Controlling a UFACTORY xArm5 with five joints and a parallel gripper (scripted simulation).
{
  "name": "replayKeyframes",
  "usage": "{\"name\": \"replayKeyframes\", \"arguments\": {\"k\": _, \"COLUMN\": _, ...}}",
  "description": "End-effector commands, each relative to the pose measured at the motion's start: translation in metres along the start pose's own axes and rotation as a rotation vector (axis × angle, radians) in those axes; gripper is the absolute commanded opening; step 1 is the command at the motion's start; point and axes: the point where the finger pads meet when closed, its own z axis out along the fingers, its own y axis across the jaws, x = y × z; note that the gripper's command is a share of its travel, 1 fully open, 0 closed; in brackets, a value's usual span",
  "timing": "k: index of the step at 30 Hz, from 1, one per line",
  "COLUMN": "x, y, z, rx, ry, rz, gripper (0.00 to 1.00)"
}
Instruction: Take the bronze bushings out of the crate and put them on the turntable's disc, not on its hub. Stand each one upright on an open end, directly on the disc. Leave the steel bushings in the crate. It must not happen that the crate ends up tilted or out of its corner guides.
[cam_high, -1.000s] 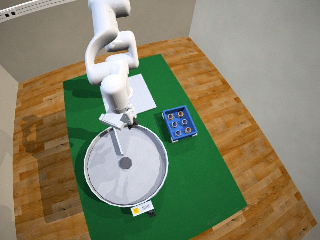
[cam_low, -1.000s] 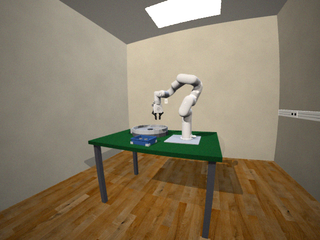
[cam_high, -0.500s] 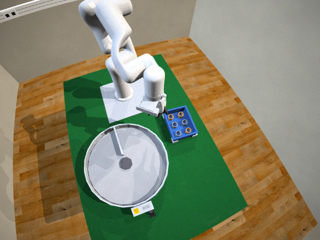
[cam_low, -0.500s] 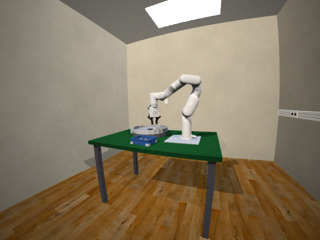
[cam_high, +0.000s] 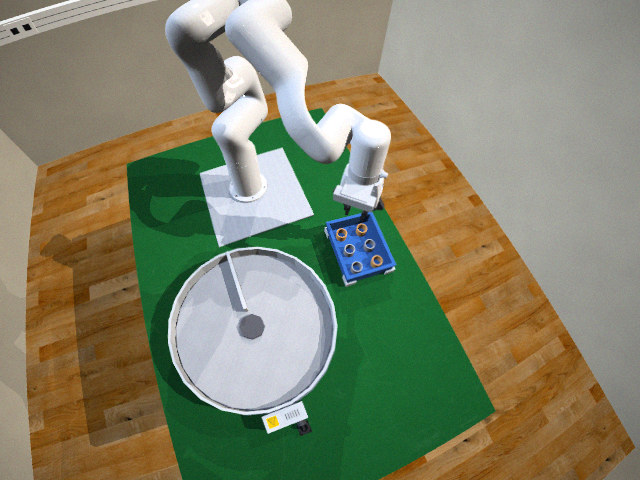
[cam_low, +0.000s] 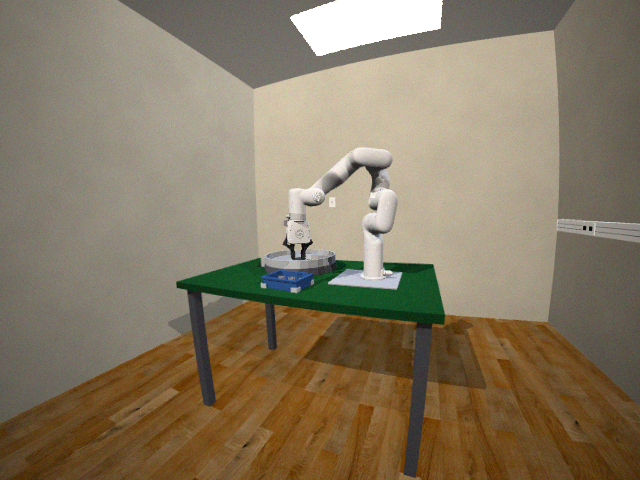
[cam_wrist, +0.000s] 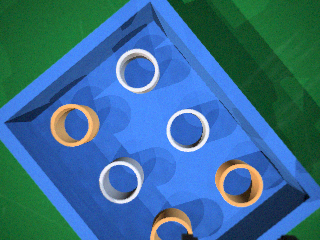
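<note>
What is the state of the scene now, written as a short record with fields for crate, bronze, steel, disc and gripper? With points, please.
crate: blue crate (cam_high: 390, 254) (cam_low: 285, 282) (cam_wrist: 75, 55), on the green table top (cam_high: 403, 372) (cam_low: 361, 304)
bronze: three bushings, all in the crate
steel: three bushings, all in the crate
disc: turntable's disc (cam_high: 279, 366), bearing no bushing; dark hub (cam_high: 251, 326) at centre
gripper: gripper (cam_high: 356, 210) (cam_low: 298, 257), partly open, holding nothing, above the crate's edge area

Lab-like room; robot arm (cam_high: 289, 77) (cam_low: 341, 173) on table (cam_high: 403, 361) (cam_low: 310, 302); plain walls.
</note>
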Motion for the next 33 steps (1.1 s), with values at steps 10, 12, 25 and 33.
{"name": "replayKeyframes", "arguments": {"k": 10, "x": -0.0161, "y": -0.0291, "z": 0.0107, "rx": -0.008, "ry": -0.001, "rz": 0.008, "gripper": 0.41}}
{"name": "replayKeyframes", "arguments": {"k": 12, "x": -0.0161, "y": -0.0291, "z": 0.0107, "rx": -0.008, "ry": -0.001, "rz": 0.008, "gripper": 0.41}}
{"name": "replayKeyframes", "arguments": {"k": 25, "x": -0.0178, "y": -0.0324, "z": 0.0108, "rx": -0.008, "ry": -0.001, "rz": 0.008, "gripper": 0.41}}
{"name": "replayKeyframes", "arguments": {"k": 33, "x": -0.0178, "y": -0.0324, "z": 0.0108, "rx": -0.008, "ry": -0.001, "rz": 0.008, "gripper": 0.41}}
